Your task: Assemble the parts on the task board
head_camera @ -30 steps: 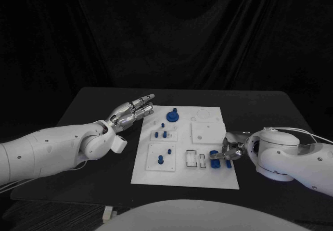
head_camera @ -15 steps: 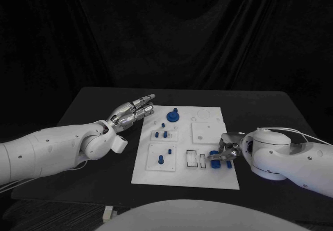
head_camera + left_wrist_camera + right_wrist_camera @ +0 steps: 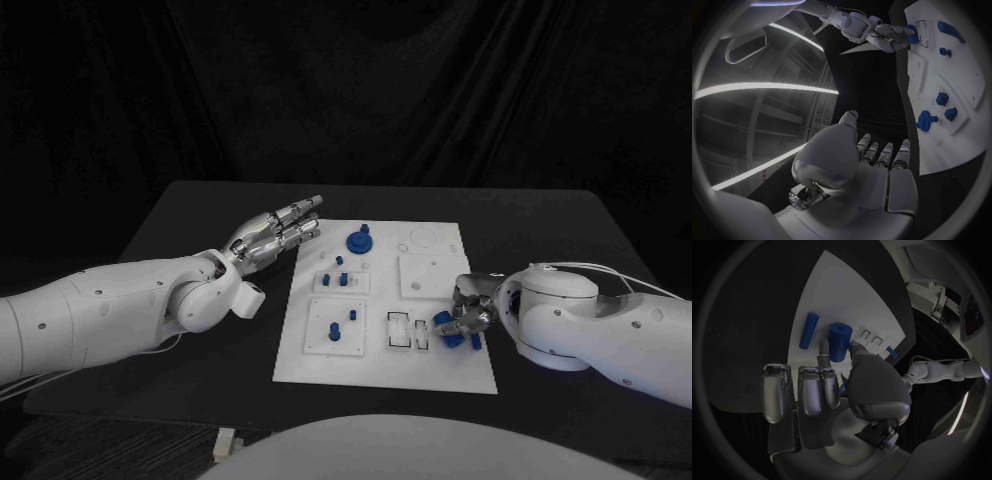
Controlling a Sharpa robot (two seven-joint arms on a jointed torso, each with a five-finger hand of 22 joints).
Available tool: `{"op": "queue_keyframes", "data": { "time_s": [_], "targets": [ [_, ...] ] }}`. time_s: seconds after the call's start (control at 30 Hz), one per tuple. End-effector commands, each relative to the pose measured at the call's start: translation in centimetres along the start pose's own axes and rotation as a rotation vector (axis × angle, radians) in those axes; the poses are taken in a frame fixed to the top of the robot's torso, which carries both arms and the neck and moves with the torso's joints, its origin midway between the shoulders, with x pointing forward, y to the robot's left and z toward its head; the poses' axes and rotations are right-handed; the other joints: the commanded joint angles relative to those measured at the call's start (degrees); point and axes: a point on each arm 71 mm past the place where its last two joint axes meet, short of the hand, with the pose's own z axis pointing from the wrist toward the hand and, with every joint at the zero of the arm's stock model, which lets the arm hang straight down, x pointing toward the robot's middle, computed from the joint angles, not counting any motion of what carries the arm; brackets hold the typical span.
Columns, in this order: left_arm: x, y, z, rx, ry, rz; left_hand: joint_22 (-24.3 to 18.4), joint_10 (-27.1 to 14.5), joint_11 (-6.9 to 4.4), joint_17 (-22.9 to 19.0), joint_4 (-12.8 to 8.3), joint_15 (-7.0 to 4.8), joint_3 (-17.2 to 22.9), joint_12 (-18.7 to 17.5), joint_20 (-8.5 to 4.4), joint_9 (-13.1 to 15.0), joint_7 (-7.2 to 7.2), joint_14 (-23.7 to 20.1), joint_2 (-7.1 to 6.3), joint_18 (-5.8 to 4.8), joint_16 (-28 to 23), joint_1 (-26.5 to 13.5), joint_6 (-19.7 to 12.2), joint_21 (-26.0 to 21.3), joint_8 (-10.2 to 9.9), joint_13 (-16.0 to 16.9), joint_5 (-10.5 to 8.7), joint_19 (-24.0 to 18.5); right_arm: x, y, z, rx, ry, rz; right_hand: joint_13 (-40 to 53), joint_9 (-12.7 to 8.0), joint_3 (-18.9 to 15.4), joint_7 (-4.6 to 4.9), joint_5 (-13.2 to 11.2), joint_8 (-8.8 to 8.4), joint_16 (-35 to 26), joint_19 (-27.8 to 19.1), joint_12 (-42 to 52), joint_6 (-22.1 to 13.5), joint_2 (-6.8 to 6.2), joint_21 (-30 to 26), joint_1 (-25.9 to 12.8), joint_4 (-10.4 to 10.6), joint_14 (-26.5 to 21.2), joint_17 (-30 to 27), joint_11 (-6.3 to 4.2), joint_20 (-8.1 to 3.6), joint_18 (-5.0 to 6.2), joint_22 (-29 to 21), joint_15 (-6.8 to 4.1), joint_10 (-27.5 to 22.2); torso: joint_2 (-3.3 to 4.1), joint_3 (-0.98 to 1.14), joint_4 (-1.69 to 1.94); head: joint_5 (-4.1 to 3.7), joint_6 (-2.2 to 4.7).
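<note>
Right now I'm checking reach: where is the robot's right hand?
In the head view the right hand is over the task board's near right part, fingertips at the blue cylinders beside the small slots.

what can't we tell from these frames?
- Head view: right hand covers the blue cylinder; grip contact unreadable.
- Right wrist view: thumb hides the cylinder's near end.
- Head view: small parts too small to judge seating.
- Left wrist view: task board cut by the rim.

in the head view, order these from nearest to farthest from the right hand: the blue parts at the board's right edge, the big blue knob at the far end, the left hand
1. Blue parts at the board's right edge: right at the right hand, at its fingers.
2. Big blue knob: far end of the task board, left of centre.
3. Left hand: off the board's far left corner.
</note>
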Motion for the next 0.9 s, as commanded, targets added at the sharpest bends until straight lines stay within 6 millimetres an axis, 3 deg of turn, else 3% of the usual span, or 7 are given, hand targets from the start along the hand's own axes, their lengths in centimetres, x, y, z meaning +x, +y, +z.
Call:
{"op": "queue_keyframes", "data": {
  "time_s": [0.03, 0.27, 0.5, 0.7, 0.9],
  "targets": [
    [0.2, -0.1, 0.0, 0.014, 0.007, -0.012, 0.0, 0.03, 0.45, -0.08, -0.18, 0.53, 0.23, -0.2, 0.14, 0.03, 0.03, 0.1, 0.6, 0.52, -0.2, 0.19, -0.04, 0.07, 0.16, -0.1, 0.24, 0.31, 1.0, -0.4, 0.2, 0.032, 0.053, -0.006, 15.1, -0.39, 2.26, 0.06, 1.87, -0.6, -0.41, 4.33, 0.15, -0.28, 0.72, -0.39, 2.39, -2.75, 5.81, 13.73, 0.34, 0.58, 0.03, 13.82, 0.23, 5.97, 0.01, 0.0, -0.03, 0.0, -0.01],
    [0.2, 0.0, 0.0, 0.013, 0.007, -0.013, 0.0, 0.03, 0.45, -0.08, -0.18, 0.53, 0.23, -0.2, 0.14, 0.03, 0.03, 0.1, 0.6, 0.52, -0.2, 0.19, -0.04, 0.07, 0.16, -0.1, 0.24, 0.31, 1.1, -0.5, 0.1, 0.027, 0.034, 0.061, 15.1, -0.76, 5.98, 0.33, 11.92, -1.83, -0.48, 4.27, 0.15, -0.6, 0.85, -0.53, 4.62, -6.02, 5.77, 13.52, 0.57, 0.76, 0.07, 13.77, 0.41, 5.97, 0.03, 0.01, -0.02, 0.13, -0.01],
    [0.1, 0.0, 0.0, 0.011, 0.008, -0.014, 0.03, 0.03, 0.51, -0.07, -0.31, 0.59, 0.26, -0.2, 0.15, 0.03, 0.06, 0.12, 0.56, 0.51, -0.19, 0.24, -0.05, 0.09, 0.16, -0.1, 0.26, 0.34, 1.0, -0.6, -0.1, 0.022, -0.009, 0.168, 15.1, 0.1, 8.28, 0.42, 18.03, -1.58, -0.51, 4.44, 0.15, -0.83, 0.11, -0.25, 4.01, -8.17, 5.75, 13.41, 0.65, 0.88, -0.02, 13.89, 0.5, 5.97, 0.02, 0.01, -0.04, 0.04, -0.01],
    [0.0, 0.0, -0.1, 0.011, 0.005, -0.013, 0.02, 0.03, 0.52, -0.07, -0.31, 0.6, 0.25, -0.2, 0.15, 0.04, 0.07, 0.12, 0.55, 0.51, -0.19, 0.24, -0.02, 0.09, 0.17, -0.1, 0.25, 0.33, 1.1, -0.9, -0.6, 0.021, -0.011, 0.336, 15.1, 1.12, 9.75, 0.29, 20.78, -0.5, -0.58, 4.65, 0.15, -0.81, -0.1, 0.13, 4.04, -9.98, 5.71, 13.2, 0.52, 0.8, -0.13, 14.04, 0.42, 5.97, -0.01, 0.0, -0.01, 0.24, -0.01],
    [0.1, 0.0, -0.1, 0.01, 0.007, -0.014, 0.01, 0.03, 0.57, -0.06, -0.36, 0.63, 0.25, -0.2, 0.15, 0.03, 0.07, 0.14, 0.52, 0.5, -0.18, 0.22, -0.1, 0.09, 0.15, -0.1, 0.21, 0.34, 0.9, -0.9, -0.9, 0.031, 0.01, 0.467, 15.1, 1.4, 10.02, 0.3, 20.98, -0.16, -0.69, 4.69, 0.15, -0.75, 0.04, 0.2, 3.59, -10.12, 5.66, 12.93, 0.51, 0.79, -0.15, 14.07, 0.41, 5.97, 0.01, 0.0, -0.01, 0.13, -0.01]
  ]
}}
